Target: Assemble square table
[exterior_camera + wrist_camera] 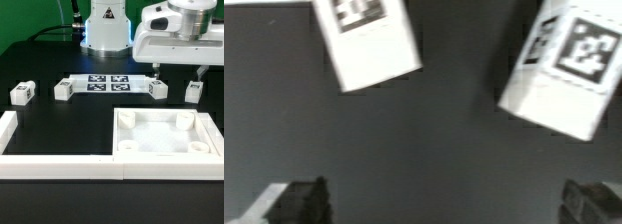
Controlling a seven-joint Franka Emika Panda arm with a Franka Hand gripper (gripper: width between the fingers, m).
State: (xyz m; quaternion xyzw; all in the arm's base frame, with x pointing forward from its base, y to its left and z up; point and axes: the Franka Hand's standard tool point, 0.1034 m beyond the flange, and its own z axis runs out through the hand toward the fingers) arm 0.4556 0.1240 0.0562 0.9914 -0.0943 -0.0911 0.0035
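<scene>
The white square tabletop (pixel 165 135) lies at the exterior view's lower right, tray-like, with round corner sockets. Several short white tagged legs lie in a row on the black table: two towards the exterior view's left (pixel 22 94) (pixel 63 90) and two towards its right (pixel 157 88) (pixel 193 91). My gripper (pixel 176 70) hovers behind the two right-hand legs, open and empty. In the wrist view two tagged legs (pixel 370 40) (pixel 571 70) lie apart on the dark table beyond my gripper (pixel 446 200). Its dark fingertips (pixel 295 195) stand wide apart with nothing between them.
The marker board (pixel 105 83) lies between the inner legs, in front of the robot base (pixel 105 30). Long white border walls run along the exterior view's left (pixel 8 135) and along the front (pixel 100 165).
</scene>
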